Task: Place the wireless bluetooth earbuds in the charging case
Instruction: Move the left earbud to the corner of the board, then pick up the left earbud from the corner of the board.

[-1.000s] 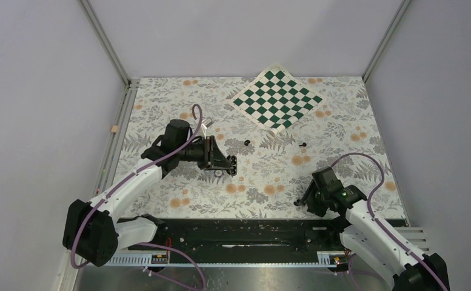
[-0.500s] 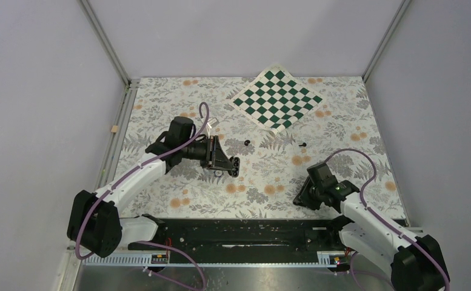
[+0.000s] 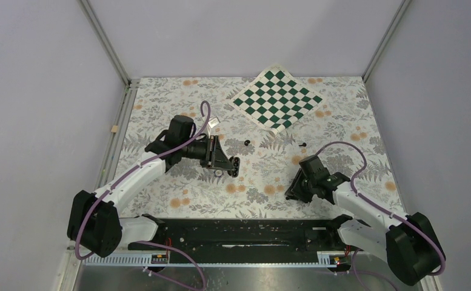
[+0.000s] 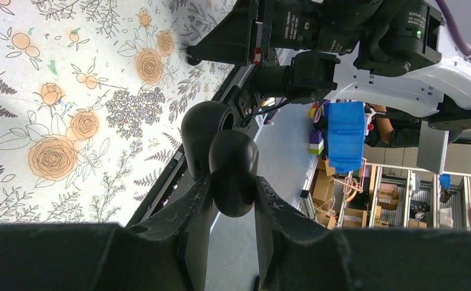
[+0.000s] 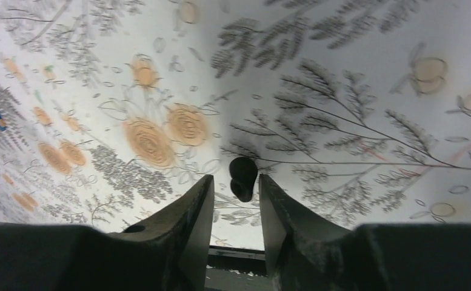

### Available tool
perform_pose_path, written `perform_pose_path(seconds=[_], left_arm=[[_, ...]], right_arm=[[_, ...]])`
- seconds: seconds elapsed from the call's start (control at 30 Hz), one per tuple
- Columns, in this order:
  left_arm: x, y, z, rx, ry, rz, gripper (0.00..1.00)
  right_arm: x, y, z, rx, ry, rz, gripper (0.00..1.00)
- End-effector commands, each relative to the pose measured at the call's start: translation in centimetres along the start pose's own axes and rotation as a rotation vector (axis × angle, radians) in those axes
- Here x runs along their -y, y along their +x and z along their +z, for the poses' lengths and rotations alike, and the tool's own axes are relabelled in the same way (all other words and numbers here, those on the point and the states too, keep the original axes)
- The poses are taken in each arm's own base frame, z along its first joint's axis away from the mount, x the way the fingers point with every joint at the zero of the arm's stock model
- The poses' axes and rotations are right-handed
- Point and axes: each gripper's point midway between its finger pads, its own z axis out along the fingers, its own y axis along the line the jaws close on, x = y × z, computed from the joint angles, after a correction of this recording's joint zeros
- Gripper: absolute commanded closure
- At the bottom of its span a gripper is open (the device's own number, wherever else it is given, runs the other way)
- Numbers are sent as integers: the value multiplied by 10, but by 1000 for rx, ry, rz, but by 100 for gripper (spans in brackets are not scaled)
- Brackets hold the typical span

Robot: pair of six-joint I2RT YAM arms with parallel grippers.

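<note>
The left gripper (image 4: 233, 182) clamps the open charging case (image 4: 231, 167) above the surface (image 4: 69, 73), while the right gripper (image 5: 236, 180), narrowly parted, straddles one earbud (image 5: 243, 176) near right.

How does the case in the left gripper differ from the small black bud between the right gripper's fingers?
Size: the case is far bigger than the bud.
Hold: the left gripper clamps the case in the air; the bud sits between the right gripper's fingers, but a grip cannot be confirmed.
Shape: the case looks open, in two rounded halves; the bud is one piece.
Both are glossy black and rounded.
</note>
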Motion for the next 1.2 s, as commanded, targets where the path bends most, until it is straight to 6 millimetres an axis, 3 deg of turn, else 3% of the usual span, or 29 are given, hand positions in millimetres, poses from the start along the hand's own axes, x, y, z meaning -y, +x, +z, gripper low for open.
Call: perform_pose_path(seconds=[0.0,0.37,0.63,0.93,1.17], left_arm=[[19,-6,-5,3,52,90,100],[20,-4,-4,8,48,91,100],[20,-4,-2,13,49,87,100],[20,-2,-2,14,49,89,100],[20,-1,-2,14,48,90,100]], right_arm=[[-35,-16,-7,46,-87,-14,55],[-25,-9,-7,38,-77,-20,58],[-32,-11,-20,95,-5,-164,58],[-49,-5,-13,81,52,-278,58],[-46,-3,-1,57,89,-294,59]])
